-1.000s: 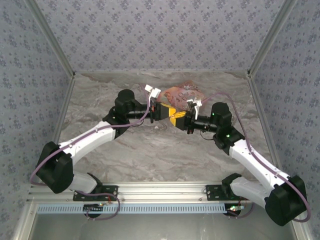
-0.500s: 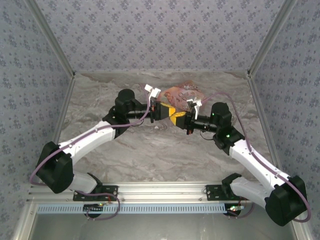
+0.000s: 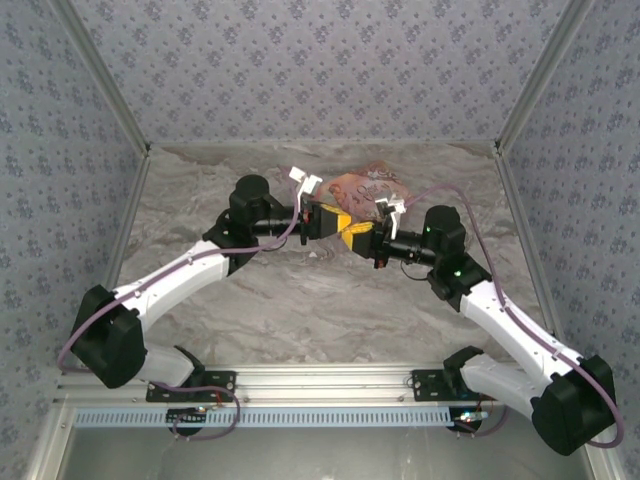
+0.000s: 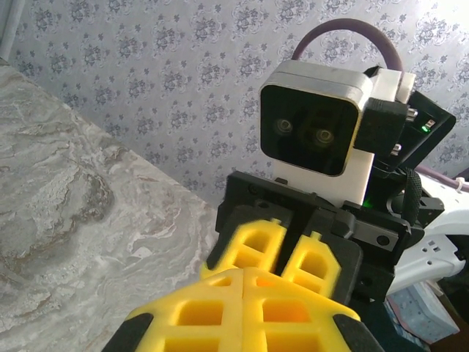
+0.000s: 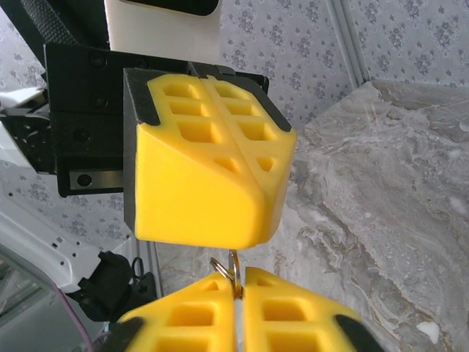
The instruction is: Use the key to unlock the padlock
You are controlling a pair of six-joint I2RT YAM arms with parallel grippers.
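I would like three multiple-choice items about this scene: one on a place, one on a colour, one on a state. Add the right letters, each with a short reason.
1. Where is the pink box?
A. On the table, behind the left gripper and the right gripper
B. Between the two arm bases
C. On top of one arm

2. What colour are the gripper fingers?
A. Blue
B. Yellow
C. White

3. How does the left gripper stand?
A. Wide open
B. Shut
C. Closed around the pink box

Answers:
1 A: the top view shows the box lying just past the point where the two grippers meet.
2 B: both wrist views show yellow fingers.
3 B: the right wrist view shows its two fingers pressed together along one seam.
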